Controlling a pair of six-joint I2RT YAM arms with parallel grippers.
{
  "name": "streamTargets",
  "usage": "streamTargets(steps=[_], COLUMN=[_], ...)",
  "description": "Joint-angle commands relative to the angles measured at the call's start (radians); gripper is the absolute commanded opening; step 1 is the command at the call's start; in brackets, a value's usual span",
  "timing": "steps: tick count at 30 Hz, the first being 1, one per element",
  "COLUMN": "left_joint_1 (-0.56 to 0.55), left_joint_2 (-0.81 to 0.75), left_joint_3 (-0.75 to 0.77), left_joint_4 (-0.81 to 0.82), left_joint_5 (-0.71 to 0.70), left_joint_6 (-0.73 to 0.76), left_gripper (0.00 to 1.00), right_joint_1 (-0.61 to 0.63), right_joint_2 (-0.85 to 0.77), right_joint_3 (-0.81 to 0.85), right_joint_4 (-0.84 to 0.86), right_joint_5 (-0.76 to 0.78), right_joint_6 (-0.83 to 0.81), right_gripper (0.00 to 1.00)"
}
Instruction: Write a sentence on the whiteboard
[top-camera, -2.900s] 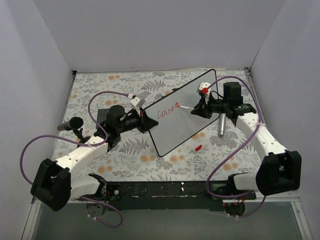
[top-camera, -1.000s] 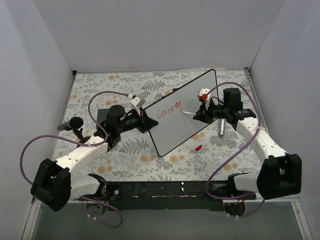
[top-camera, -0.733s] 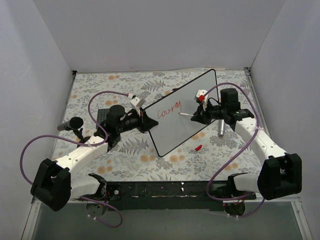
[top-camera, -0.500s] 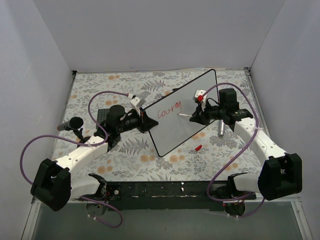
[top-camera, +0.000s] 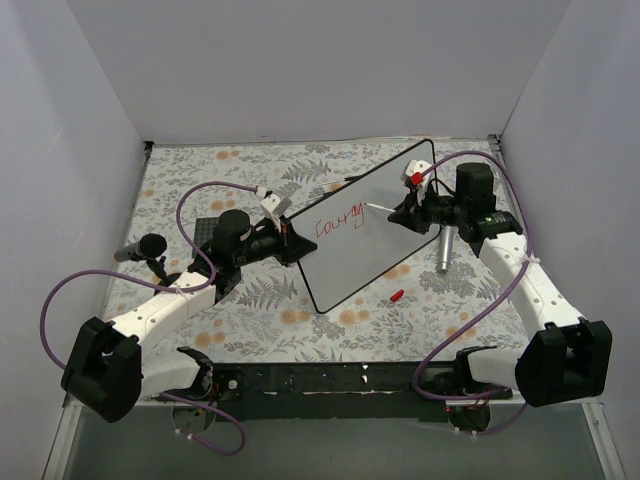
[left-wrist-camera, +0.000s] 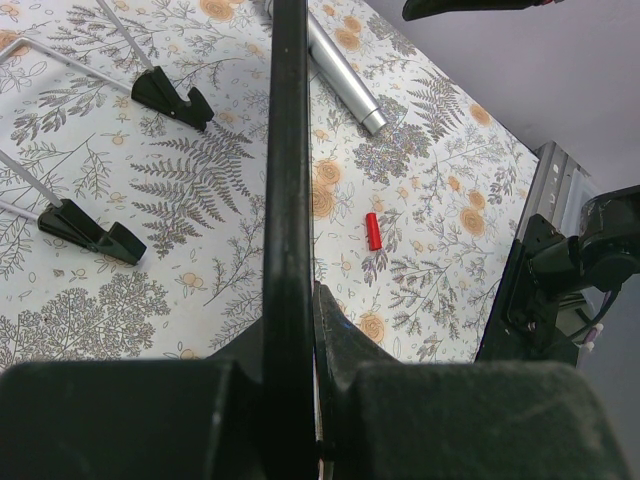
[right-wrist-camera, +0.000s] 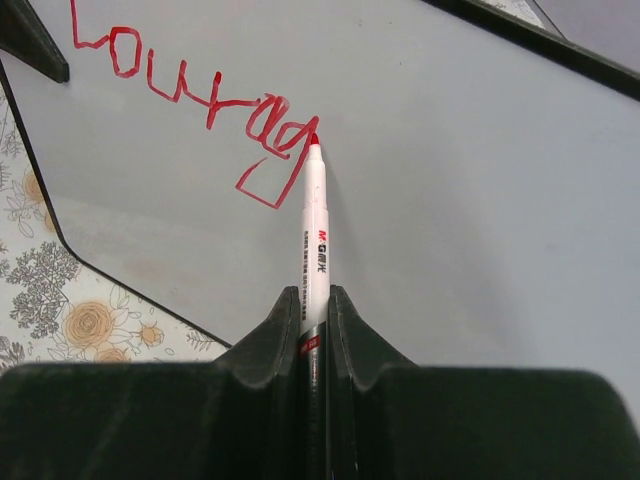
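Right wrist shows right gripper (right-wrist-camera: 314, 302) pinching marker (right-wrist-camera: 314, 225) on the sentence (right-wrist-camera: 212, 103); left wrist, left gripper (left-wrist-camera: 291, 330) clamping whiteboard (left-wrist-camera: 290, 150).

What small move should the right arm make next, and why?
Probably start the letter "e" just beside the "g". The writing reads only "courag" so far, and the marker in the right gripper has its tip at the end of the "g" on the board. The left gripper clamps the board's edge, so it should hold steady.
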Motion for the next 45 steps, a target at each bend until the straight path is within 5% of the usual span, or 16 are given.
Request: streamTargets(steps=[1,45], left_joint_1=[-0.009,-0.009], left_joint_2=[-0.009,-0.003], left_joint_3=[0.028,0.025], left_joint_4=[-0.014,-0.011], left_joint_5=[0.039,0.043], left_joint_6=[0.05,0.049], left_gripper=[0.0,0.0], right_joint_1=[-0.006,-0.015], right_joint_2=[0.008,0.076], right_joint_3=[0.05,0.077], right_joint_4=[0.032,0.037], right_joint_5=[-0.018,-0.049], right_joint_6=[0.015,0.027], right_gripper=[0.01,0.01])
